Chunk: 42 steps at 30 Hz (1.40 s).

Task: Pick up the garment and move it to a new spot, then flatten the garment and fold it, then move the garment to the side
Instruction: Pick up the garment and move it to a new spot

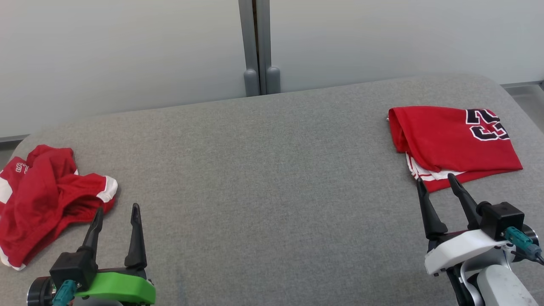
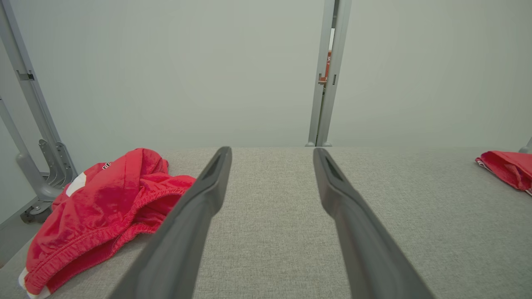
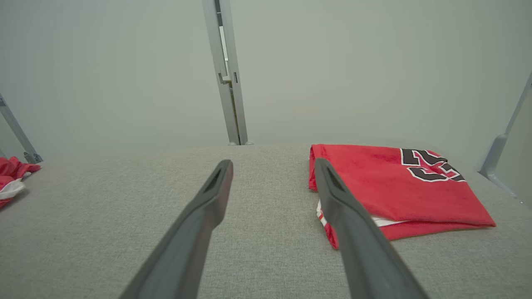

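The crumpled garment, red with white trim, lies at the left edge of the table, beside the left gripper. A folded garment, red with dark numerals, lies far right, just beyond the right gripper. Both grippers are released and empty. The table is covered in grey fabric. Behind it stand pale wall panels and a grey post.
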Tool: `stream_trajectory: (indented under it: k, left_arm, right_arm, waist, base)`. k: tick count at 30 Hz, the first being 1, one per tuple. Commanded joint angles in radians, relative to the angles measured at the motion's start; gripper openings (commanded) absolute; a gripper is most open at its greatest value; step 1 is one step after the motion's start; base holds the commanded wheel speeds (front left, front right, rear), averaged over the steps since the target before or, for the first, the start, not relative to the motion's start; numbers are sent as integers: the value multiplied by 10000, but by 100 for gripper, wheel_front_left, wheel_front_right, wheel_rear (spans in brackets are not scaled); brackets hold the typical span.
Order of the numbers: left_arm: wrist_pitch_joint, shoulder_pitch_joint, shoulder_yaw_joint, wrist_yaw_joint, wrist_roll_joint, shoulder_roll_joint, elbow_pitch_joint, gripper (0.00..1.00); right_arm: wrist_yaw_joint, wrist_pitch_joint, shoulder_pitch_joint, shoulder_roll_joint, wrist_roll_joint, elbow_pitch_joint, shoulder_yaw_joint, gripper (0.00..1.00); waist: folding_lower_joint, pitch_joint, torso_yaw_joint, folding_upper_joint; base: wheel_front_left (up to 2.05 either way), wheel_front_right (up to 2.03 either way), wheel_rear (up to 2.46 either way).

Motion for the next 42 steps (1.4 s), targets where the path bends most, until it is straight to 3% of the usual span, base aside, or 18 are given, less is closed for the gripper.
stream_trajectory:
  k: [1,22,42]
  left_arm:
    - [7,126,70,-49,105,-59,-21,100]
    - [8,-89,565,-254,502,-369,226,100]
    - [9,-147,1157,-25,678,-432,410,100]
  right_arm:
    - [-14,-25,59,15,-93,-44,-34,100]
    - [-14,-25,-164,144,-136,-44,343,100]
    - [-14,-27,-429,511,553,186,1408,100]
  waist:
    - [1,21,7,0]
    - [1,21,418,0]
    - [1,38,3426,0]
  base:
    - [0,0,0]
    - [0,0,0]
    - [0,0,0]
